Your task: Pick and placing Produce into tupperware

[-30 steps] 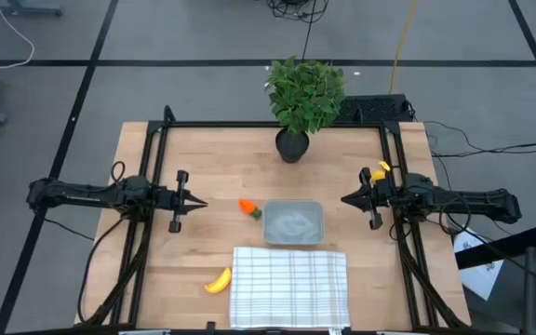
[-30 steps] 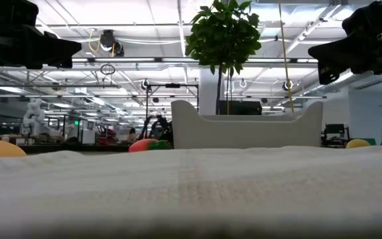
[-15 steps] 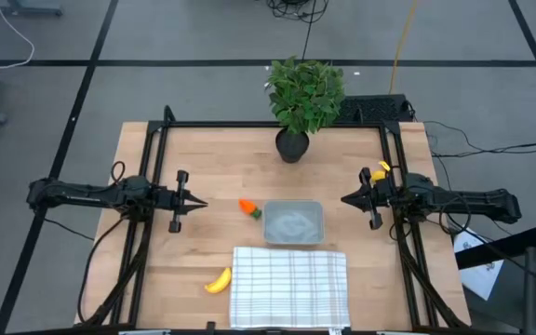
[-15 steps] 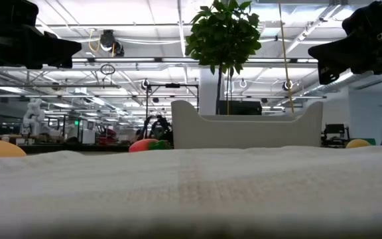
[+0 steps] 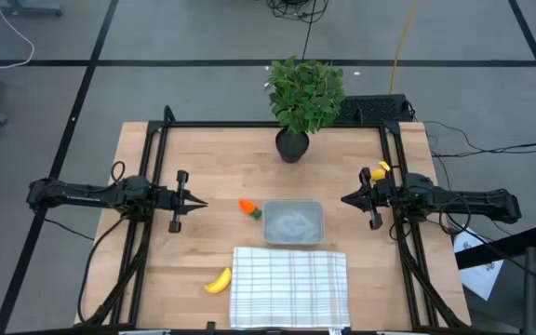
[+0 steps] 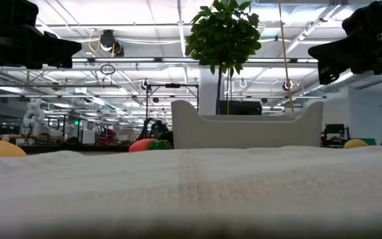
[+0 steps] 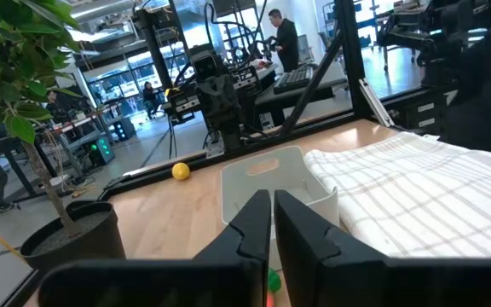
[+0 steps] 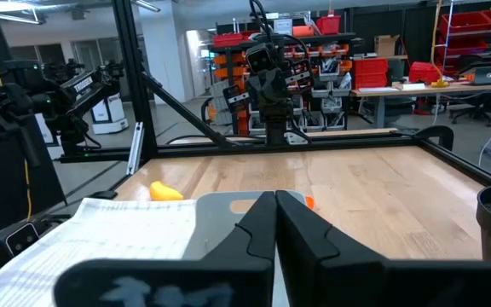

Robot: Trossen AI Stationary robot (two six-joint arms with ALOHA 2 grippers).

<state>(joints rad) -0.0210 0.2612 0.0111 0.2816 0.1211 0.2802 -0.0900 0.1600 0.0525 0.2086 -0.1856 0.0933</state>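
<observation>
The translucent tupperware (image 5: 293, 223) sits on the table between both arms, also in the low view (image 6: 247, 129). The orange carrot (image 5: 248, 208) lies just left of it. The banana (image 5: 218, 281) lies by the left edge of the checked cloth. The round yellow fruit (image 5: 384, 167) rests beside the right arm. My left gripper (image 5: 201, 204) hovers shut, left of the carrot, pointing at it (image 7: 271, 213). My right gripper (image 5: 344, 198) hovers shut, right of the tupperware (image 8: 275, 217). Neither touches anything.
A white checked cloth (image 5: 289, 287) covers the near middle of the table, in front of the tupperware. A leafy plant in a black pot (image 5: 291, 146) stands at the far edge. A black frame (image 5: 156, 149) borders the table's left, right and far sides.
</observation>
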